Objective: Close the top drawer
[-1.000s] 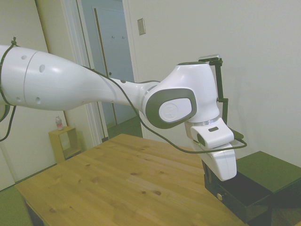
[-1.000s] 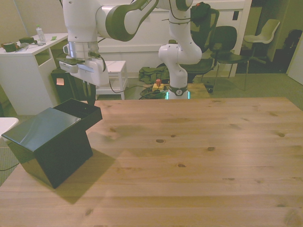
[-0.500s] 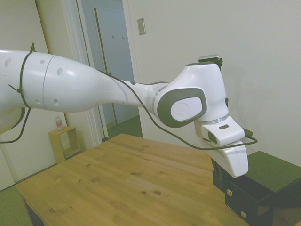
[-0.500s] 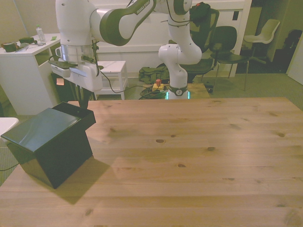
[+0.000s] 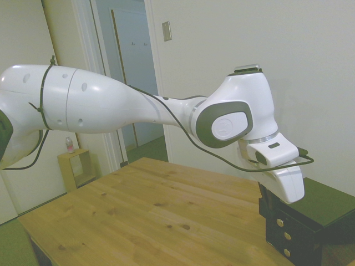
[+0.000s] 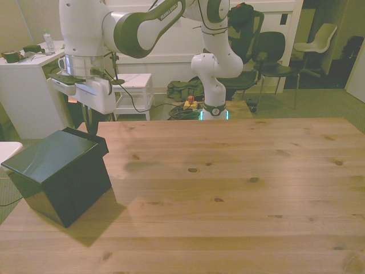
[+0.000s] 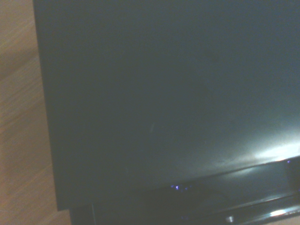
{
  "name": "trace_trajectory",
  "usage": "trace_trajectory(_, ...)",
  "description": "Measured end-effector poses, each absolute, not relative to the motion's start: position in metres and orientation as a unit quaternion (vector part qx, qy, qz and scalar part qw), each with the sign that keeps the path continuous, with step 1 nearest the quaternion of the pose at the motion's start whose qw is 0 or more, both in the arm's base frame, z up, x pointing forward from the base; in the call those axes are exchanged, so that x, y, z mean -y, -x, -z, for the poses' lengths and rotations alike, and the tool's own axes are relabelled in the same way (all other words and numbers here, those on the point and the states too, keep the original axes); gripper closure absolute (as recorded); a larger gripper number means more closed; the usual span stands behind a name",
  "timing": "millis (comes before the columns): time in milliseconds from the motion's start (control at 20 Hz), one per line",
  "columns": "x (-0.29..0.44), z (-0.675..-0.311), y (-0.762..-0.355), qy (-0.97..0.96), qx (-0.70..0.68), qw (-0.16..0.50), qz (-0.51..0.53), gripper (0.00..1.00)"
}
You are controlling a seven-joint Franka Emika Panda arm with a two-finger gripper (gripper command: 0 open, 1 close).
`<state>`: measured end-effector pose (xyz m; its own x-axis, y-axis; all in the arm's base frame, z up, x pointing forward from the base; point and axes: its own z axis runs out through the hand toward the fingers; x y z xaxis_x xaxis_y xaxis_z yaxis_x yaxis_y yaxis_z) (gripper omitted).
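A small black cabinet (image 6: 57,171) stands at the table's corner on the front view's left. Its top drawer (image 6: 98,142) sticks out only a little from the front. In the side view the top drawer (image 5: 275,218) shows its brass-coloured knob (image 5: 280,223) above the two lower knobs, almost in line with them. My gripper (image 6: 91,130) hangs right at the drawer's front edge, its dark fingers together as one bar, holding nothing. In the side view the white hand hides the fingers. The wrist view is filled by the cabinet's dark top (image 7: 164,93).
The wooden table (image 6: 228,188) stretches wide toward the front view's right. Behind it stand a white desk (image 6: 28,85), a small white side table (image 6: 137,85) and dark chairs (image 6: 274,51). The cabinet sits close to the table's edge.
The gripper has moved toward the cabinet, pushing the top drawer in. The drawer stood well out a second ago and now is nearly flush.
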<state>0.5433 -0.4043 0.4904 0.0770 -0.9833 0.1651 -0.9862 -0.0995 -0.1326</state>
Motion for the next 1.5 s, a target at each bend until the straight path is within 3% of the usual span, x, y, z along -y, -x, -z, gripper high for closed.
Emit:
trace_trajectory(1100,0.413,-0.486,-0.562,-0.747,0.654,0.019,-0.115,1.0)
trace_trajectory(1450,0.361,-0.477,-0.544,-0.763,0.638,-0.01,-0.1,1.0)
trace_trajectory(1500,0.352,-0.485,-0.536,-0.765,0.636,-0.017,-0.1,0.0)
